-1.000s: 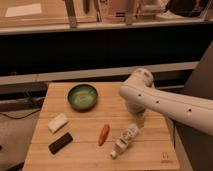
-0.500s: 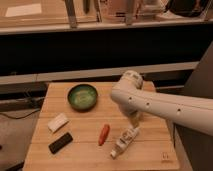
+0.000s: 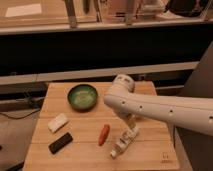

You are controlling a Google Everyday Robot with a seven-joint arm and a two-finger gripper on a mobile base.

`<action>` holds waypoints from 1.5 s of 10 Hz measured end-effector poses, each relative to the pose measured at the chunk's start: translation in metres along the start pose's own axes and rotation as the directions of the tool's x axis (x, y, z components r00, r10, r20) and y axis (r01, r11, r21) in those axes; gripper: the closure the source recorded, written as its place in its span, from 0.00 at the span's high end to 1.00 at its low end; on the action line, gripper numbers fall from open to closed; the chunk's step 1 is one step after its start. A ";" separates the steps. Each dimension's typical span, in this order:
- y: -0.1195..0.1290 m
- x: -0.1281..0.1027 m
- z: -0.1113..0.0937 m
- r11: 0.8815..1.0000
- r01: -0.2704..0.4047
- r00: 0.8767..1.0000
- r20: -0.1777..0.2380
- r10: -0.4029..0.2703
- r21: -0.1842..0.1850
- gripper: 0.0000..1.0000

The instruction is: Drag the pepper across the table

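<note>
The pepper (image 3: pixel 103 134) is a small red-orange tapered piece lying near the middle front of the light-wood table (image 3: pixel 85 157). My white arm reaches in from the right, above the table. The gripper (image 3: pixel 129 121) hangs under the arm's end, just right of the pepper and a little behind it, apart from it. The arm hides most of the gripper.
A white labelled bottle (image 3: pixel 125 141) lies right of the pepper, below the gripper. A green bowl (image 3: pixel 82 96) stands at the back. A white block (image 3: pixel 58 122) and a black block (image 3: pixel 60 142) lie at the left. A small dark mark (image 3: pixel 164 161) shows near the front right corner.
My arm has swung left over the table, bringing its end closer to the pepper and the bowl. The pepper, bottle and blocks have not moved.
</note>
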 end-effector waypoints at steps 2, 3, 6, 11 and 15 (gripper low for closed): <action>-0.004 -0.006 0.007 0.999 0.036 0.999 0.010 -0.036 0.006 0.80; -0.003 -0.006 0.010 0.999 0.047 0.999 0.010 -0.047 0.006 0.80; -0.004 -0.015 0.022 0.994 0.108 0.994 0.017 -0.108 0.018 0.80; -0.012 -0.037 0.046 0.976 0.215 0.976 0.033 -0.217 0.041 0.80; -0.021 -0.053 0.068 0.957 0.280 0.958 0.031 -0.284 0.079 0.80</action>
